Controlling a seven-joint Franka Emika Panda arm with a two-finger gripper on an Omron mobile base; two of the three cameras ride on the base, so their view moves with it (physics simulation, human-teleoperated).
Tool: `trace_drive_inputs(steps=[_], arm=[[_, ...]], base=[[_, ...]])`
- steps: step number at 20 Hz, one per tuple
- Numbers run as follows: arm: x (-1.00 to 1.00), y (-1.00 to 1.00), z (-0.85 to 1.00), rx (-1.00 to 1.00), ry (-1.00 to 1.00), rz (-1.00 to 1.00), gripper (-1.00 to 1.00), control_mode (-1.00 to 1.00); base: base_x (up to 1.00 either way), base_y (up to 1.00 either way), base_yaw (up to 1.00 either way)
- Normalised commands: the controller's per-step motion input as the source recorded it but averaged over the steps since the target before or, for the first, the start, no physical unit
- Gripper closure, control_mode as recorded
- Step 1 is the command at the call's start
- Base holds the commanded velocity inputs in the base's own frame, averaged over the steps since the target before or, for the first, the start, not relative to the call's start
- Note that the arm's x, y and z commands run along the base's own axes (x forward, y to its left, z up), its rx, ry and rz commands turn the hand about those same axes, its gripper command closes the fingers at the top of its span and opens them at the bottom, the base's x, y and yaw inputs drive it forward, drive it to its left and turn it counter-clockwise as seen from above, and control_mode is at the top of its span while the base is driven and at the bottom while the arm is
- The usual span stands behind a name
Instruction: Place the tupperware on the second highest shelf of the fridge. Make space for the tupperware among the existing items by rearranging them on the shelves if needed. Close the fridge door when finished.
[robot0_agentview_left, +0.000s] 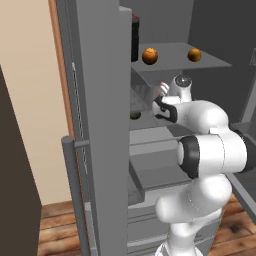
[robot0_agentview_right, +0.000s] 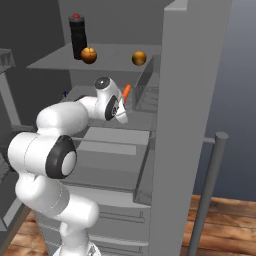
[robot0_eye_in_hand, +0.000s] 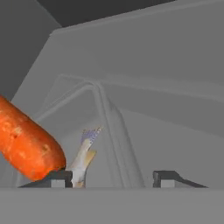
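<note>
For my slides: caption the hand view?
Open gripper inside the fridge, orange carrot beside its left fingertip.

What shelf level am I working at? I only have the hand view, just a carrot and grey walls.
Observer: One level below the black bottle and the two orange balls, which sit on the shelf above you.
Operator: Anything else near my level?
Observer: A dark green ball shows to the left, at about your height, right beside the edge of the open fridge door.
</note>
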Motion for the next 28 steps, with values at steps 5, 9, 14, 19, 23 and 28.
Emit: trace_drive_inputs(steps=[5, 9, 14, 19, 23, 28], arm=[[-0.11, 0.00, 0.00, 0.00, -0.18, -0.06, -1.00, -1.00], [-0.57, 0.00, 0.02, 0.00, -0.27, -0.03, -1.00, -1.00], [-0.71, -0.02, 0.60, 0.00, -0.21, 0.00, -1.00, -1.00], [-0.65, -0.18, 1.00, 0.00, -0.07, 0.00, -1.00, -1.00], [-1.00, -0.03, 0.86, -0.03, 0.25, 0.07, -1.00, -1.00], [-1.00, 0.18, 0.25, -0.16, 0.44, 0.31, -1.00, -1.00]], base=[[0.00, 0.00, 0.00], [0.00, 0.00, 0.00], [0.00, 0.00, 0.00], [0.00, 0.00, 0.00], [0.00, 0.00, 0.00], [0.00, 0.00, 0.00]])
